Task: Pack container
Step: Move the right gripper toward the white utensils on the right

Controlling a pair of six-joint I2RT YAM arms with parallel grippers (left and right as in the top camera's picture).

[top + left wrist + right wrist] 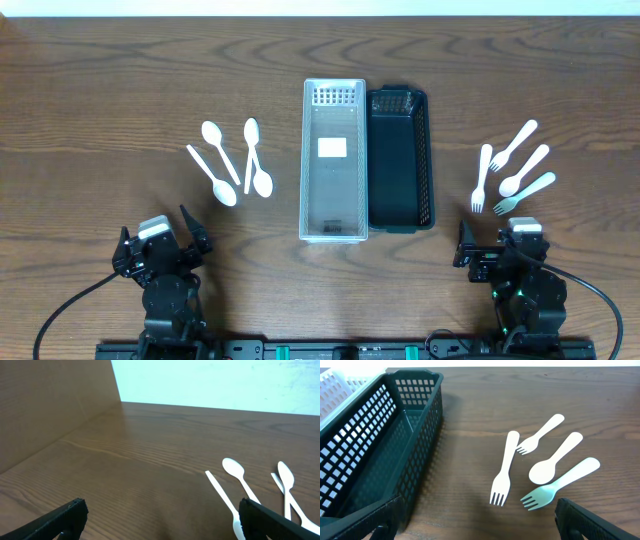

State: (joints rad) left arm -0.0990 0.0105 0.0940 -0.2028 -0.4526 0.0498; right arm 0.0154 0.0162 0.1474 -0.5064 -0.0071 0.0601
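Observation:
A white slotted basket and a dark basket stand side by side at the table's middle, both empty. Four white spoons lie to their left and also show in the left wrist view. Two white forks, a white spoon and a pale green fork lie to the right. In the right wrist view the white fork and green fork lie just ahead. My left gripper is open and empty near the spoons. My right gripper is open and empty below the forks.
The dark basket's mesh wall is close to my right gripper's left finger, with the white basket behind it. A wooden panel rises at the table's left side.

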